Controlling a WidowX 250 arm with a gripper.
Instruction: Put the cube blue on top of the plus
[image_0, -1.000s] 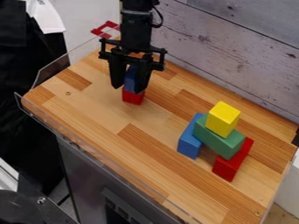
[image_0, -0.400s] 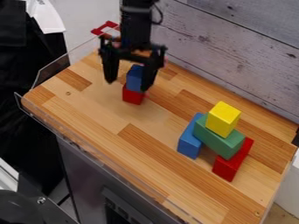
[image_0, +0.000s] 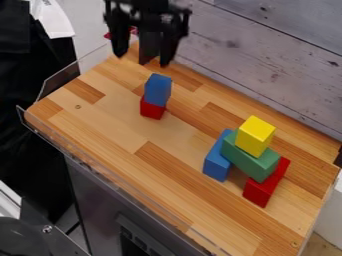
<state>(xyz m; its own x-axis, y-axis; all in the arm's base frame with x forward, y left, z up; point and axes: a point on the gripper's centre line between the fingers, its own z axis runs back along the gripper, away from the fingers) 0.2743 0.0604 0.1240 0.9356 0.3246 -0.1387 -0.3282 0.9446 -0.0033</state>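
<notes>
Near the top left my gripper (image_0: 142, 57) hangs open, above and behind a small stack, touching nothing. In that stack a blue block (image_0: 158, 89) stands upright on a red block (image_0: 153, 109). I see no plus shape that I can identify.
To the right a green block (image_0: 250, 159) lies across a long blue block (image_0: 218, 160) and a long red block (image_0: 266, 183), with a yellow cube (image_0: 255, 136) on top. A clear guard (image_0: 59, 83) edges the table's left side; a plank wall (image_0: 267, 65) stands behind.
My gripper has opened, let go of the blue block and risen up and away from it. The blue block stays on the red one.
</notes>
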